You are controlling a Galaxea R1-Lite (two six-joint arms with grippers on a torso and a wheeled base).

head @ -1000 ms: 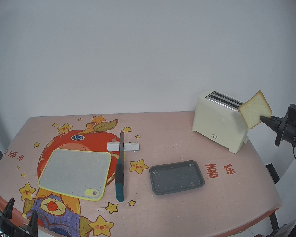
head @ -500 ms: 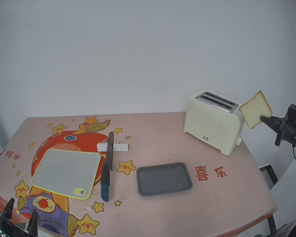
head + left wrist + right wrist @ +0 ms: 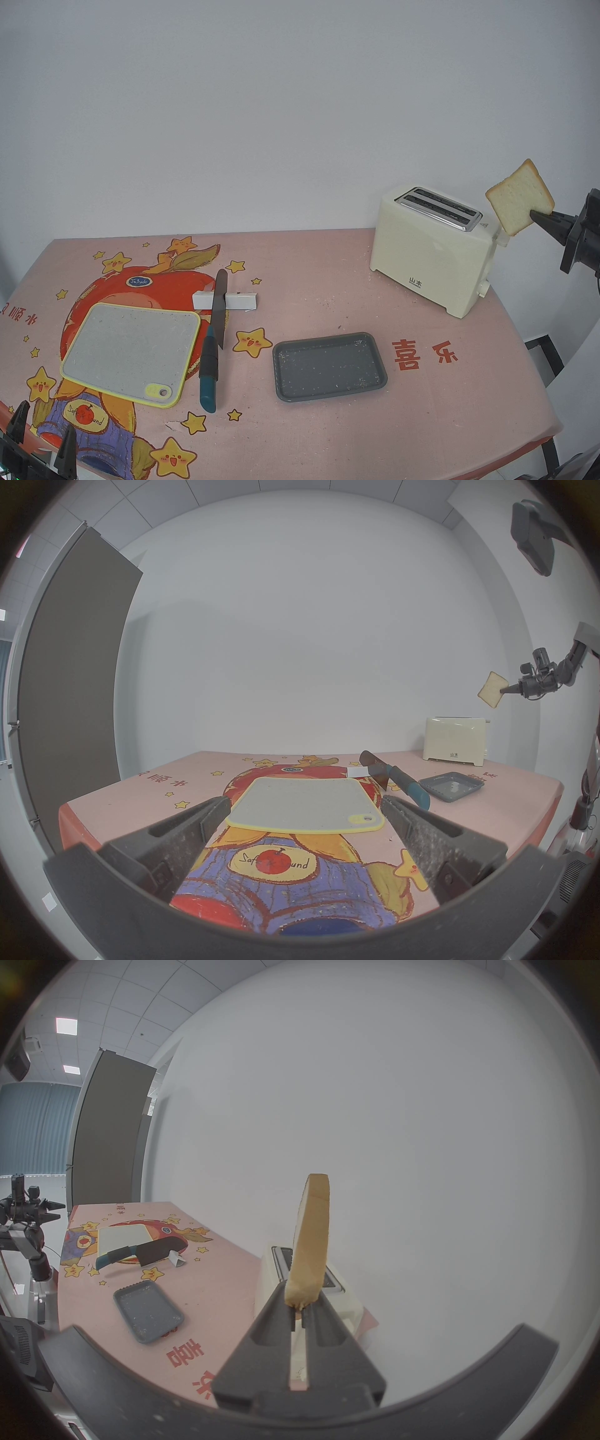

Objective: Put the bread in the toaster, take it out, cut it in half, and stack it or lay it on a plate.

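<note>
Aloft, right tool (image 3: 535, 215) clamped on bread (image 3: 517, 195), near toaster (image 3: 431, 256)

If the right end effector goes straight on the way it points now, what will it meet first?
Probably nothing soon: the right end effector, shut on the bread, points above the toaster, so the way looks free up to the wall; depth is unclear.

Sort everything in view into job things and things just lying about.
Job: bread, held in the right gripper; toaster; knife; board; plate.
Lying about: white block under the knife; tablecloth.
</note>
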